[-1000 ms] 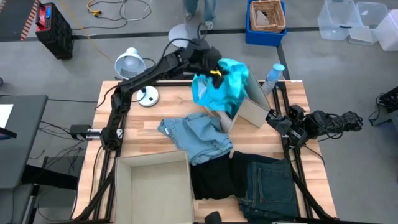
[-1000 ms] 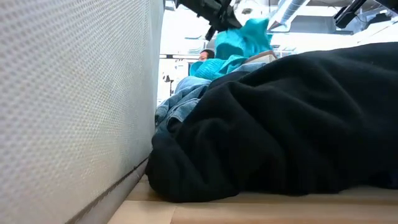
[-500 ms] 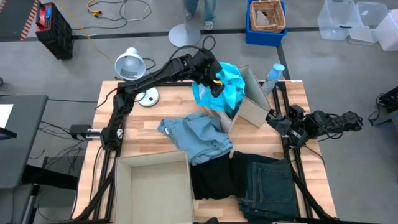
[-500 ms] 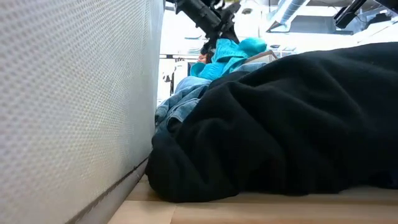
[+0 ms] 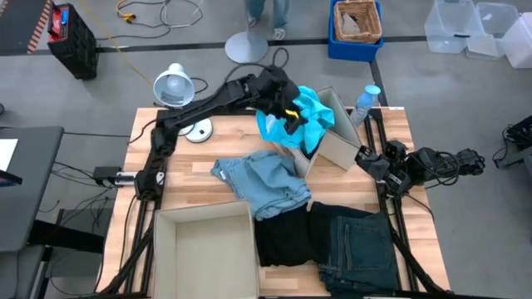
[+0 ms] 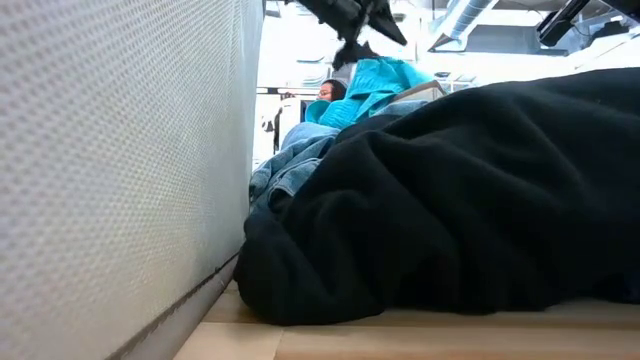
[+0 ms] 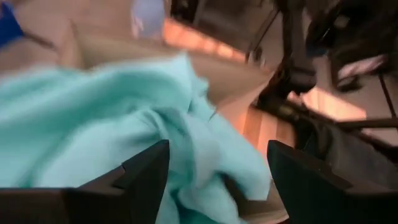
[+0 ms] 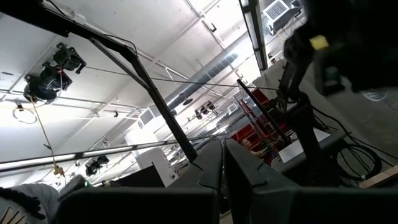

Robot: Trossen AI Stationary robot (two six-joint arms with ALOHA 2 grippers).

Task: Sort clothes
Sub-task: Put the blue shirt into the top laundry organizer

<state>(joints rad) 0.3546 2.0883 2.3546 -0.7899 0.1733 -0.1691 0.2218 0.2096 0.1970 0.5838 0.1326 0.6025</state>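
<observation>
A: Pincer status, left arm?
B: Left pincer (image 5: 291, 112) spread, fingers (image 7: 146, 177) apart just over the turquoise top (image 5: 301, 120), which lies in the open cardboard box (image 5: 337, 145).
A: Right?
B: Right pincer (image 5: 363, 158) parked at table (image 5: 224, 141) edge, pressed together. Denim piece (image 5: 262, 183), black garment (image 5: 287, 237), jeans (image 5: 362, 245) on table.

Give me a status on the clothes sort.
Done: the bright turquoise top lies in the tilted beige cardboard box, with the left gripper open just above it. Left: the light blue denim piece, black garment and dark blue-green jeans lie on the table. The right gripper waits at the table's edge.
</observation>
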